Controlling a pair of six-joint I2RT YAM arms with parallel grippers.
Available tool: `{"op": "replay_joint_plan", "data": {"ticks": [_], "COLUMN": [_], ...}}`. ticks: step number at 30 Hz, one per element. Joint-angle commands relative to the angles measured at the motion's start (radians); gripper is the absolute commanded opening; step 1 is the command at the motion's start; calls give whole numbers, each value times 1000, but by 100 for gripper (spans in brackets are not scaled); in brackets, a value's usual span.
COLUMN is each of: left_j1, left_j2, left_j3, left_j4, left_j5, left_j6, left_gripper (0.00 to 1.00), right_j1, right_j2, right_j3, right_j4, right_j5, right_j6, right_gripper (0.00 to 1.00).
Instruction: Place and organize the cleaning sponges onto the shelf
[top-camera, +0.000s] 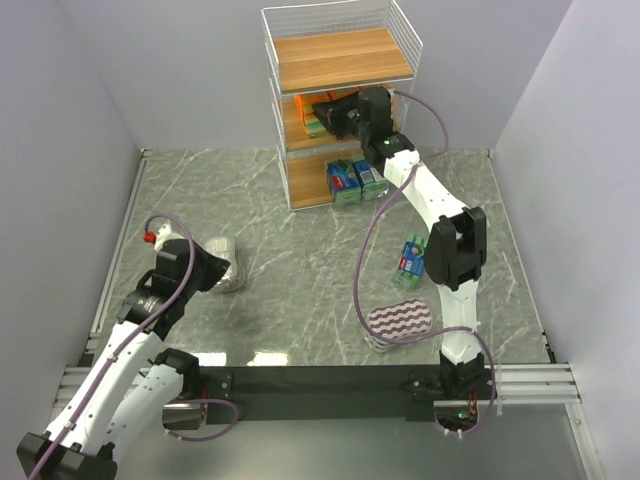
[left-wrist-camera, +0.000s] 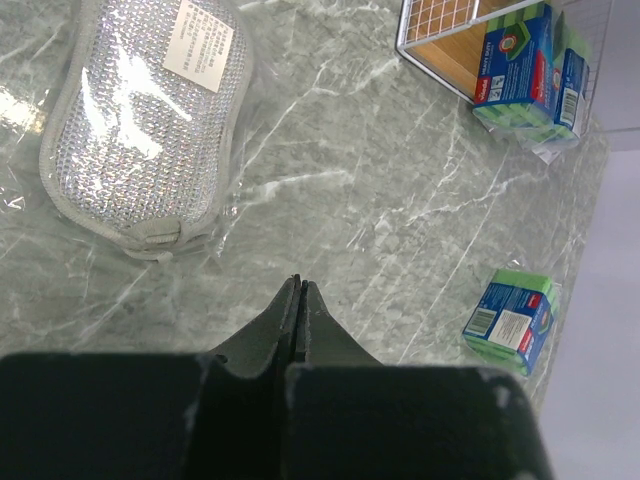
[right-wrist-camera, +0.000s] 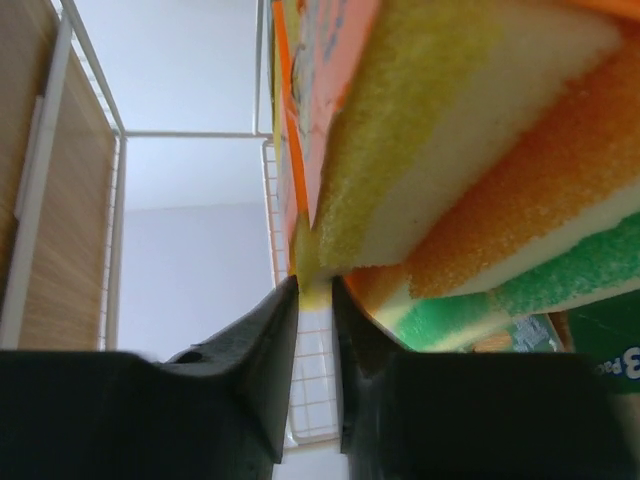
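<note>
The shelf (top-camera: 340, 60) stands at the back. My right gripper (top-camera: 335, 115) reaches into its middle tier, among orange-yellow sponge packs (top-camera: 303, 108). In the right wrist view its jaws (right-wrist-camera: 315, 285) stand slightly open, with a yellow corner of an orange-yellow pack (right-wrist-camera: 450, 130) between the tips. Two blue-green packs (top-camera: 355, 180) sit on the bottom tier. A blue-green pack (top-camera: 411, 260), a purple-white wavy oval (top-camera: 400, 321) and a silvery-grey oval (top-camera: 225, 265) lie on the table. My left gripper (left-wrist-camera: 300, 285) is shut and empty, just short of the silvery pack (left-wrist-camera: 150, 120).
White wire walls (right-wrist-camera: 90, 70) enclose the shelf tiers closely around my right gripper. The marble table ends in grey walls on three sides. The right arm's purple cable (top-camera: 365, 250) hangs over the table beside the loose blue-green pack (left-wrist-camera: 510, 320).
</note>
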Motion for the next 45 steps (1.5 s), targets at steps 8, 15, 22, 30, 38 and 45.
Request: {"op": "replay_joint_plan", "data": {"ticks": [8, 15, 22, 30, 38, 45], "left_j1": [-2, -2, -2, -2, 0, -2], "left_j2": [-24, -25, -16, 53, 151, 122], "left_j3": [-2, 0, 0, -59, -39, -57], "left_j4": [5, 13, 40, 183, 261, 252], "left_j5": [7, 7, 8, 114, 163, 172], "left_j6": [-5, -3, 12, 15, 17, 3], "left_gripper": [1, 1, 1, 1, 1, 1], "right_j1": [-3, -1, 18, 20, 11, 6], "right_j2": [-154, -380, -644, -950, -1023, -828], "right_j3": [-163, -429, -734, -1043, -1155, -1106], "right_j4": [143, 249, 161, -312, -582, -674], "right_j5": [-51, -71, -109, 390, 695, 770], "right_j6": [-65, -89, -325, -550, -522, -545], "right_gripper": [44, 45, 45, 51, 67, 73]}}
